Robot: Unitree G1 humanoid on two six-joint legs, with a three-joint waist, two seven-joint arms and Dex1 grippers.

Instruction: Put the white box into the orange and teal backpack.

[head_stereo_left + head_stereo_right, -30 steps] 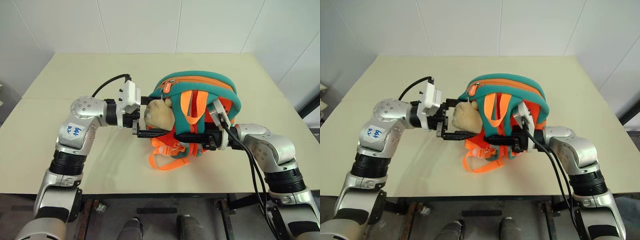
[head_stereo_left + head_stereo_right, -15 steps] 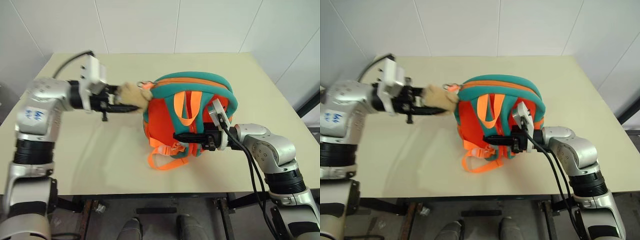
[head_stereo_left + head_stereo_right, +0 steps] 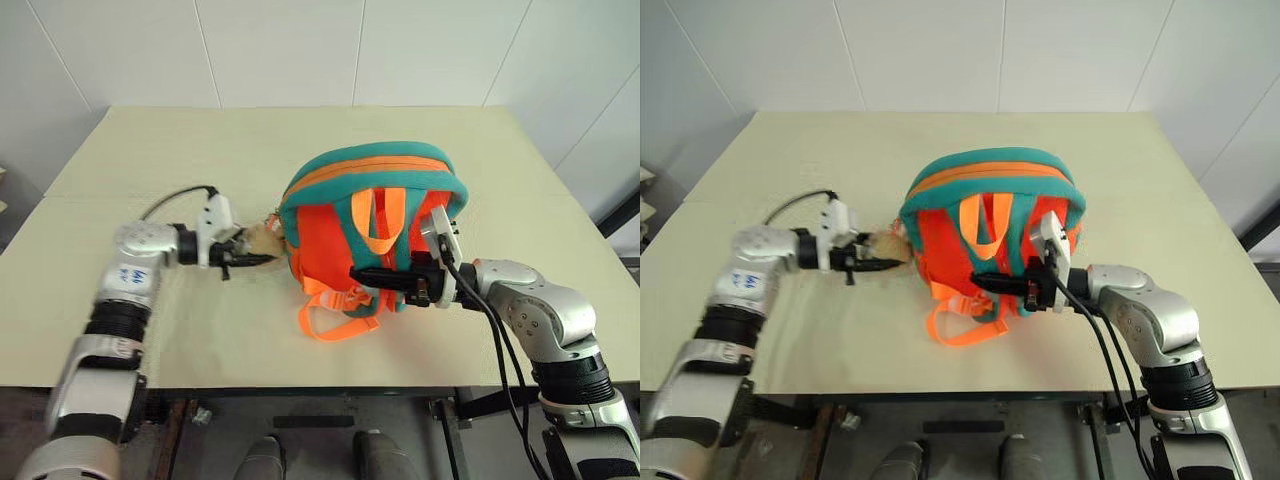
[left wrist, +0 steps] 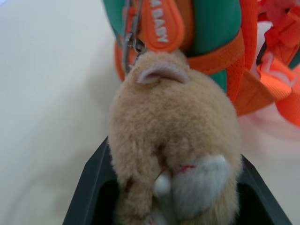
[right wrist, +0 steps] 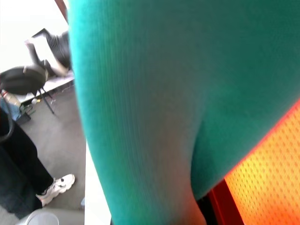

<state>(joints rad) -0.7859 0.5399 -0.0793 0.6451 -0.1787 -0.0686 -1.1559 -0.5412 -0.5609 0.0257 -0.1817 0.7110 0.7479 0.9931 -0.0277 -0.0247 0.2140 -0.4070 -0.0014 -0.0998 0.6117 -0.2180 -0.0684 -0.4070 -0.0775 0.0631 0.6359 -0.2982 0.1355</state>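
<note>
I have my left gripper (image 3: pixel 262 259) closed on the tan plush toy charm (image 4: pixel 174 154) that hangs by a small metal clip from the zipper pull of the small orange and teal backpack (image 3: pixel 372 225), and my right gripper (image 3: pixel 362 274) is shut on one of the bag's teal padded straps (image 5: pixel 154 112) at its back, low on the side nearest me. To do this step well, I judge I should draw the charm steadily along the line of the zipper rather than straight away from the bag, so the slider travels and the clip is not strained, while my right side pins the strap so the bag does not skid over the pale cream tabletop (image 3: pixel 180 160). The plush is soft and will squash, so the hold may slip if I jerk. The backpack stands upright near the middle of the table, its rounded top edged in teal with an orange band, orange mesh back towards me, an orange carry loop (image 3: pixel 380 215) lying over it and loose orange webbing (image 3: pixel 330 318) trailing on the table by its base. From here its zip looks closed. The flat white plastic box I cannot place anywhere on the table.
</note>
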